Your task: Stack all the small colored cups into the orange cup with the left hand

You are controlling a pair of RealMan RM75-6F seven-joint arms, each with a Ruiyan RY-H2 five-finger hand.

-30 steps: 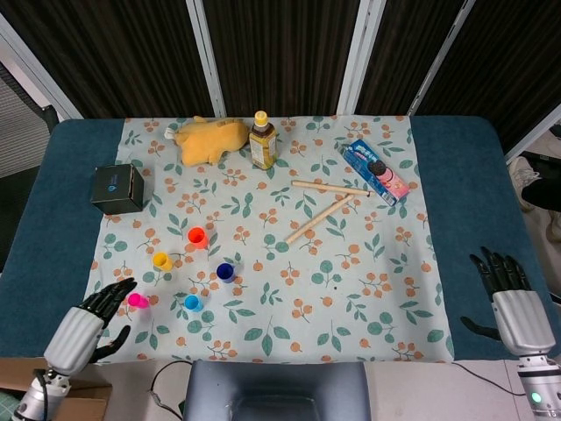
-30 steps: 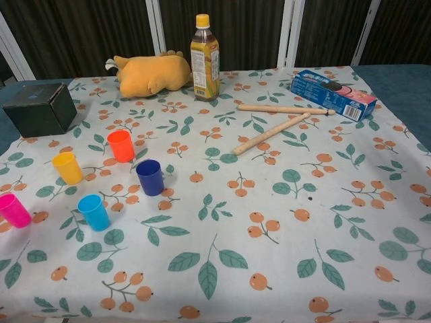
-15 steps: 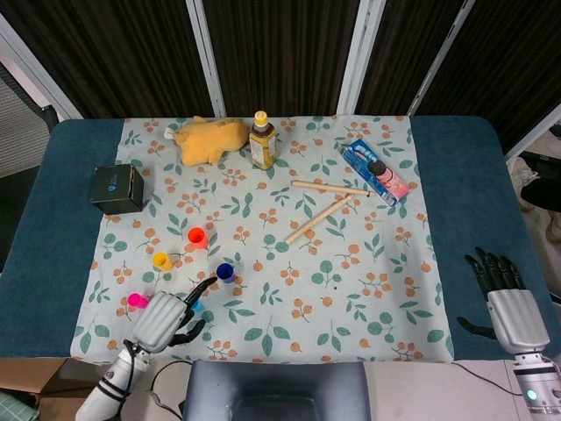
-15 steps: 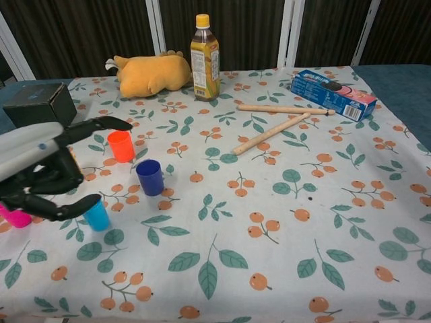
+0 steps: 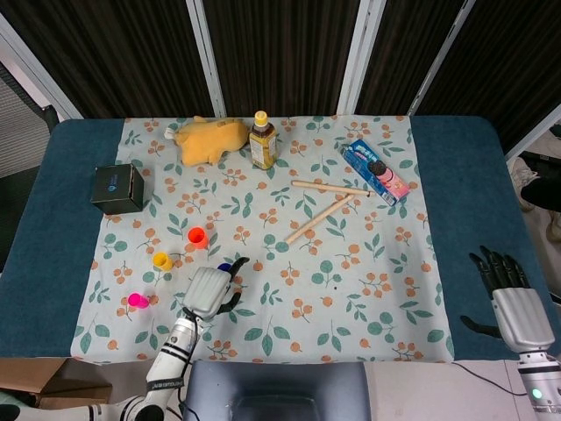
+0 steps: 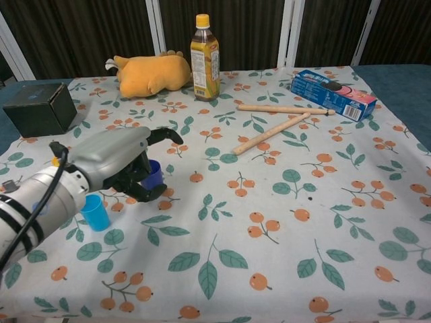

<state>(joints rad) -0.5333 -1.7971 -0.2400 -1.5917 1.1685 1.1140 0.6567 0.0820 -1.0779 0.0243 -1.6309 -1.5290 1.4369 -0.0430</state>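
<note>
In head view only: right hand (image 5: 515, 303), orange cup (image 5: 196, 235).

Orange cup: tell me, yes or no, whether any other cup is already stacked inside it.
No. In the head view the orange cup stands alone and empty on the cloth, with the yellow cup and pink cup standing apart from it.

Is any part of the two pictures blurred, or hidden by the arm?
Head view: evenly lit and sharp. Chest view: the left hand, close to the lens, looks large and slightly soft; it covers much of the dark blue cup and hides the orange cup.
</note>
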